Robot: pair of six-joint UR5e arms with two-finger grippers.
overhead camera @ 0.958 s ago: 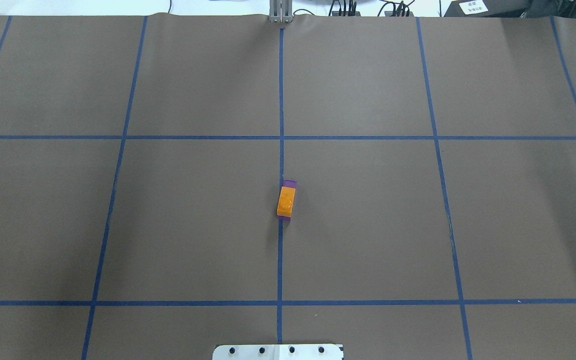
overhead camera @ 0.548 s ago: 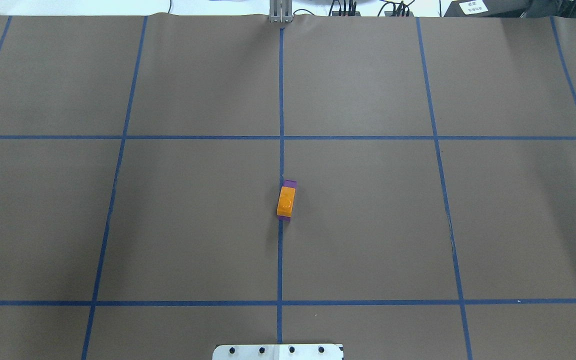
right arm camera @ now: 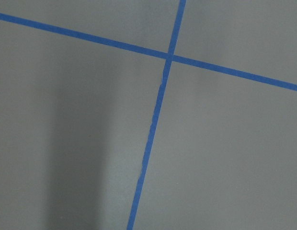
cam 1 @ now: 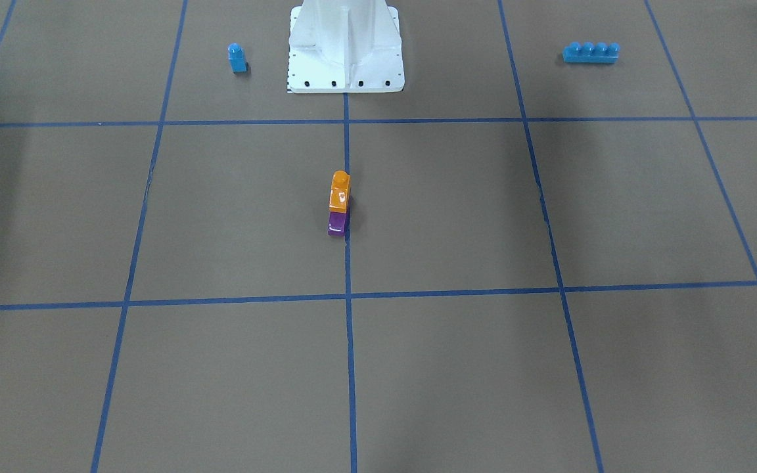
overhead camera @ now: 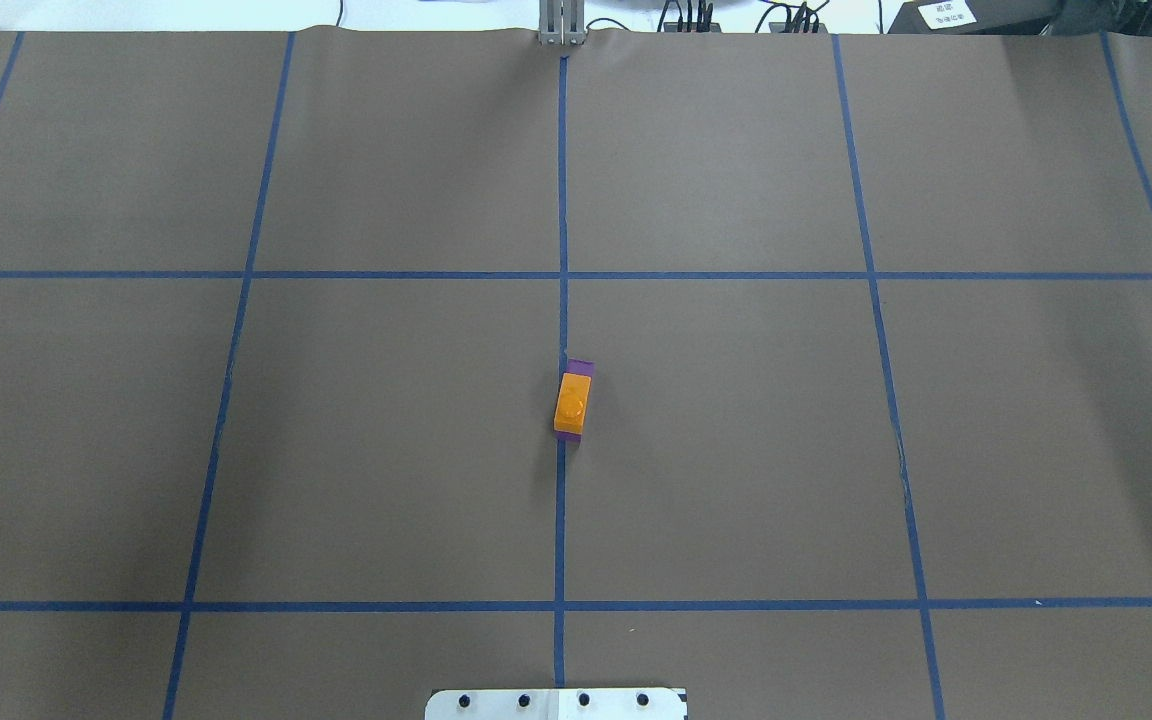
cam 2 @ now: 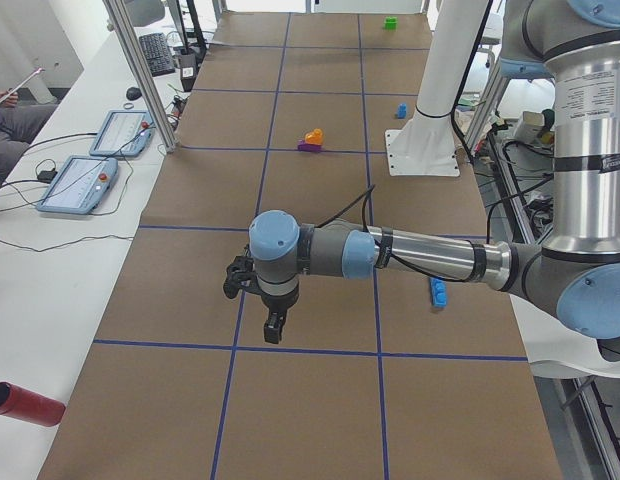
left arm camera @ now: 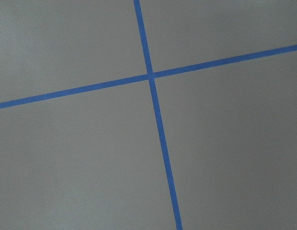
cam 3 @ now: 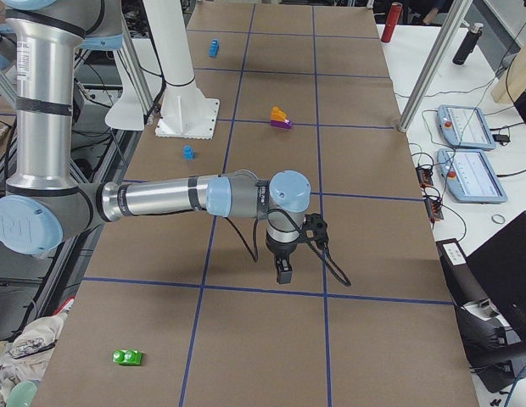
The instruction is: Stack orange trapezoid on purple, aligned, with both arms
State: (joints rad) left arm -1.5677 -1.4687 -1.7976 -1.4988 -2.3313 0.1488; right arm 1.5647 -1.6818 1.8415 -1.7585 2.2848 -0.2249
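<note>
The orange trapezoid [overhead camera: 572, 402] sits on the purple [cam 1: 337, 224], on the surface [overhead camera: 736, 450] in front of the white pedestal base [cam 1: 345, 52], edges roughly flush. The left end effector [cam 2: 274, 322] and right end effector [cam 3: 282, 270] hang well out to either side of the base; whether their fingers are apart or together cannot be told. Stacking looks complete: any withdrawal should run high and wide, never brushing the stack.

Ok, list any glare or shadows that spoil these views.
Exterior front-facing: a white glare spot on the orange trapezoid and a sheen on the purple. Right wrist-mounted: a broad dark shadow band runs down the table. Left wrist-mounted: evenly lit, no glare.
</note>
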